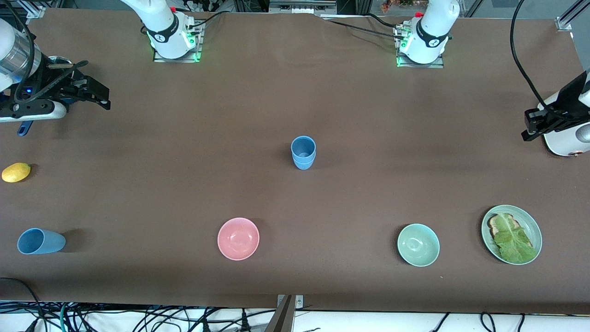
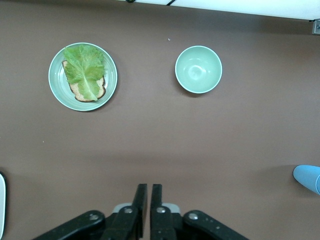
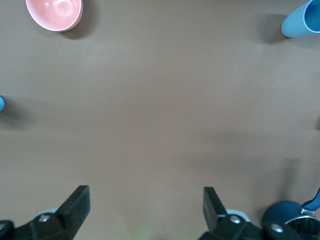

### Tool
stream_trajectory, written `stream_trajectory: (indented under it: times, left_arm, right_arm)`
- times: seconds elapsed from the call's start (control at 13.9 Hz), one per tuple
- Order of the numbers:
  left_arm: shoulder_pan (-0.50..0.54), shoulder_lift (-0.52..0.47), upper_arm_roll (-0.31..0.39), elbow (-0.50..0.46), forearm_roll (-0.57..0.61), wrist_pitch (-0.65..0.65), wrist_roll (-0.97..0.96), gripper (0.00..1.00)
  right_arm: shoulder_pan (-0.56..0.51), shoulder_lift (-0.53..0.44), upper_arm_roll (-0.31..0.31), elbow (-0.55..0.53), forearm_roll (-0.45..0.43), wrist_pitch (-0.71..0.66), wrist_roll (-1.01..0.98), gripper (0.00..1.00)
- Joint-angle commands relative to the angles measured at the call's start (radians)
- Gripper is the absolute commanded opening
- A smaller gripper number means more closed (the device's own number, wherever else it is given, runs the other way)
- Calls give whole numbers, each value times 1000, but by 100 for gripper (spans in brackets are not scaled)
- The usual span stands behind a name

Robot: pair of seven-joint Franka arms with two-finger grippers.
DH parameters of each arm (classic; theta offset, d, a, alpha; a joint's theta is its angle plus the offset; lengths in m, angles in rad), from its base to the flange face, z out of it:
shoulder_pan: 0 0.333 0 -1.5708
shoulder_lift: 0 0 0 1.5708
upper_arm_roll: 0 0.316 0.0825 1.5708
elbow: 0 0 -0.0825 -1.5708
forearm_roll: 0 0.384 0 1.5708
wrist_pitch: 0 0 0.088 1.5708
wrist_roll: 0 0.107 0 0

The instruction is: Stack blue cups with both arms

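Left end effector [image 2: 146, 202] hangs pinched closed over the bench [image 1: 295, 92] at three o'clock; right end effector [image 3: 145, 210] gapes wide at nine. Two blue cups [image 1: 303, 152] sit nested dead centre, another cup [image 1: 40, 241] tipped over at eight o'clock.

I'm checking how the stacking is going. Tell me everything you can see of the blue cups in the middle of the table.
The stacked blue cups stand upright near the table's centre: two light-blue, handleless, slightly tapered tumblers of matte plastic look, one nested in the other, the lower cup's rim showing as a band around the upper. The open mouth faces up and looks empty. Only the brown table touches them; neither hand is near. They sit farther from the front camera than the pink bowl.
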Motion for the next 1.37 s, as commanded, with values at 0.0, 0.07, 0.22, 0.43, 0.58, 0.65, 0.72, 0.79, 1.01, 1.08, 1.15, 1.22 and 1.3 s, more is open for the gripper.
stream_trajectory:
  times: [0.0, 0.07, 0.22, 0.43, 0.58, 0.65, 0.72, 0.79, 1.01, 1.08, 1.15, 1.22, 1.3]
  left_arm:
    - [-8, 12, -1, 21, 26, -16, -8, 67]
    - [-6, 15, -1, 21, 26, -14, -6, 78]
    - [-6, 17, -1, 18, 23, -13, -12, 100]
    - [-6, 15, -1, 12, 23, -14, -9, 100]
    - [-8, 15, -3, 9, 23, -17, -9, 100]
    - [-8, 17, -3, 9, 23, -17, -11, 100]
    - [-12, 18, -3, 9, 23, -17, -12, 100]
    - [-15, 18, -3, 10, 24, -17, -12, 100]
    - [-16, 18, -1, 17, 24, -17, -14, 100]
    - [-16, 18, 0, 18, 24, -19, -14, 100]
    - [-16, 20, 0, 20, 24, -22, -14, 100]
    - [-16, 20, -1, 21, 24, -23, -12, 100]
    - [-16, 20, 0, 23, 23, -43, -12, 100]
  right_arm:
    - [-8, 1, 5, 24, -12, -20, -6, 100]
    - [-8, 1, 5, 24, -12, -20, -6, 100]
    - [-8, 1, 5, 24, -12, -20, -6, 100]
    - [-8, 1, 5, 24, -15, -20, -6, 100]
    - [-8, 1, 5, 24, -13, -20, -6, 100]
    - [-8, 1, 5, 24, -15, -20, -6, 100]
    - [-8, 1, 5, 24, -15, -20, -6, 100]
    - [-8, 1, 5, 24, -15, -21, -6, 100]
    - [-8, -1, 5, 24, -21, -21, -6, 100]
    - [-6, 1, 5, 24, -21, -21, -6, 100]
    - [-6, 1, 7, 24, -21, -21, -6, 100]
    - [-6, -1, 5, 24, -21, -21, -6, 100]
    - [-8, -1, 5, 24, -21, -21, -6, 100]
